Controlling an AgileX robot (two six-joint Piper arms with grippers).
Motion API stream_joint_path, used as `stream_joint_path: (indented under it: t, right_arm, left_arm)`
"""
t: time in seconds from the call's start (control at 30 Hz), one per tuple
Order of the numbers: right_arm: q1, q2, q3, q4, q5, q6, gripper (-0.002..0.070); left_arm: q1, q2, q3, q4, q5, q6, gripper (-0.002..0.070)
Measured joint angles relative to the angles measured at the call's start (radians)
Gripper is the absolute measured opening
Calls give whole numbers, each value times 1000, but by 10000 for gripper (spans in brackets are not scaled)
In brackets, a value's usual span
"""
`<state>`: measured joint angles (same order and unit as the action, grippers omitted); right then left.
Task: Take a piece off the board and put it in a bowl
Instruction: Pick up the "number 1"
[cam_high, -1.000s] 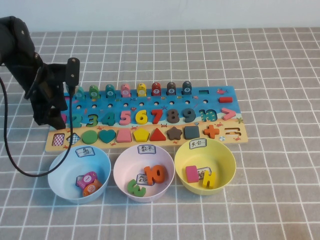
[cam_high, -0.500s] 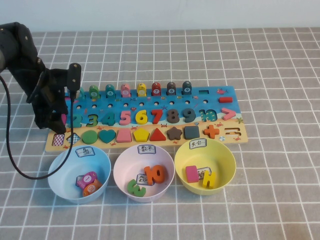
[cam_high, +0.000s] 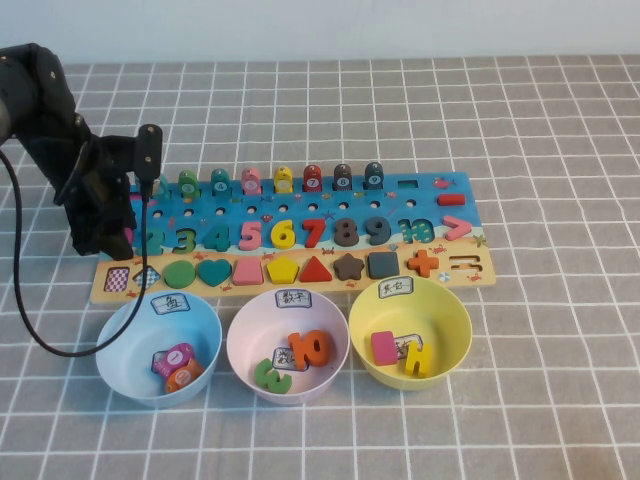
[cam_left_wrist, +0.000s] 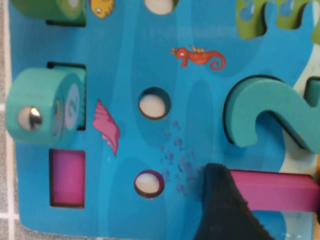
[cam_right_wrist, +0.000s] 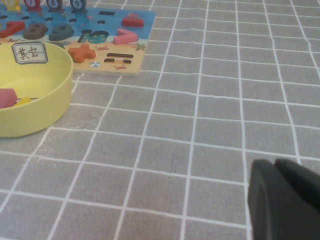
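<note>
Lowered left gripper (cam_high: 118, 240) at board's (cam_high: 440, 215) left end, one finger (cam_left_wrist: 225, 210) touching pink 1 (cam_left_wrist: 275, 190), grip unclear, right gripper (cam_right_wrist: 285, 200) parked, fingers together.

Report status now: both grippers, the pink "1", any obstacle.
Left gripper down at board left end, one finger against pink "1", not lifted. Right gripper parked over bare tablecloth. Pink bowl unobstructed.

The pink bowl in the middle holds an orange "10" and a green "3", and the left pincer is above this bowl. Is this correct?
Not quite. The pink bowl does hold those numerals, but the high view shows the left pincer over the board's left end, at the pink "1". The right pincer rests apart.
</note>
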<state>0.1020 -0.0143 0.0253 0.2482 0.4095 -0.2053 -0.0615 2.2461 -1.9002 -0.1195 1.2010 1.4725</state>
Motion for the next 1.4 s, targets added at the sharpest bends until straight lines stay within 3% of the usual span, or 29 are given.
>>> stream_joint_path:
  t: [1.4]
  right_arm:
    - [0,0,0,0,0,0,-17]
  left_arm:
    - [0,-53,-9,2,10,0,318]
